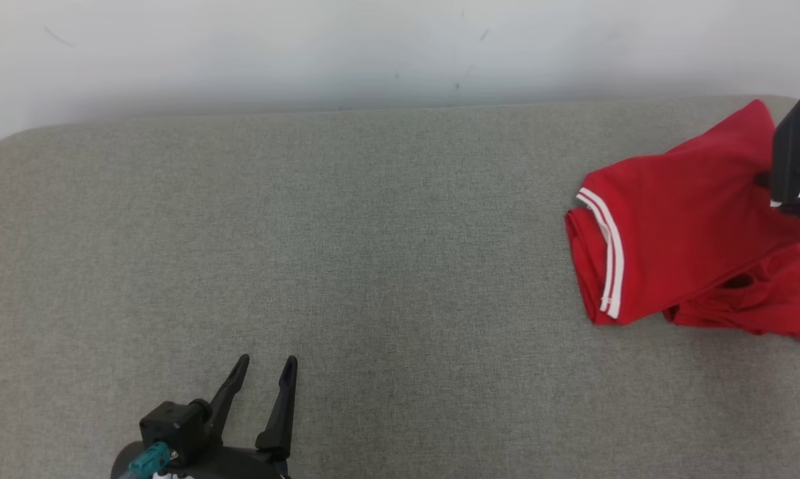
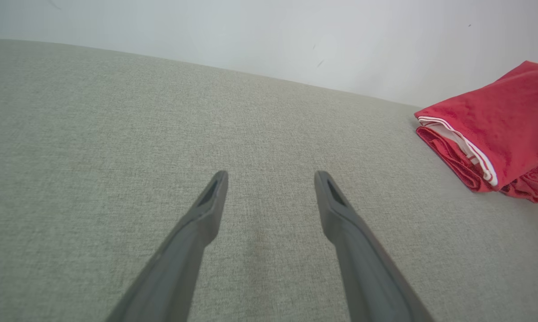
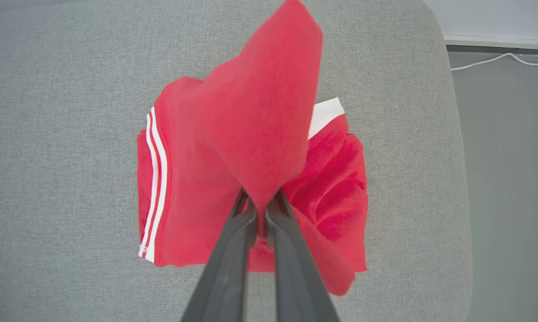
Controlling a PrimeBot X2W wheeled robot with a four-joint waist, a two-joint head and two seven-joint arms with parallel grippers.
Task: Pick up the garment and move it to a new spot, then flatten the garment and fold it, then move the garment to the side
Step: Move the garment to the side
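**Item 1.** Red soft-knit garment [image 1: 679,226] [image 2: 497,125] [image 3: 197,188], folded into a rough, rumpled rectangle.
- Two narrow white stripes [image 1: 609,259] are carried along one folded edge. A plain white band [image 3: 325,112] is seen at another edge.
- It is placed at the right end of the grey woven-fabric padded surface [image 1: 373,233], close to its far rim.
- One portion is drawn up from the pad into a tapering peak. The remainder lies creased on the pad.

**Item 2.** Right gripper [image 3: 260,199], two long dark matte fingers. The jaws are closed on the raised red fold, which is pinched between them.

**Item 3.** Left gripper [image 1: 269,360] [image 2: 271,176], of the same build. The jaws are spread wide, with nothing between them. It is positioned over the near left part of the pad, well apart from the garment.

**Item 4.** The padded surface has a fine flat weave, a matte finish and rounded corners.
- A pale plain wall [image 1: 373,46] is set behind its far rim.
- A thin white cable [image 3: 497,60] is laid on grey floor [image 3: 510,179] beyond its right end.
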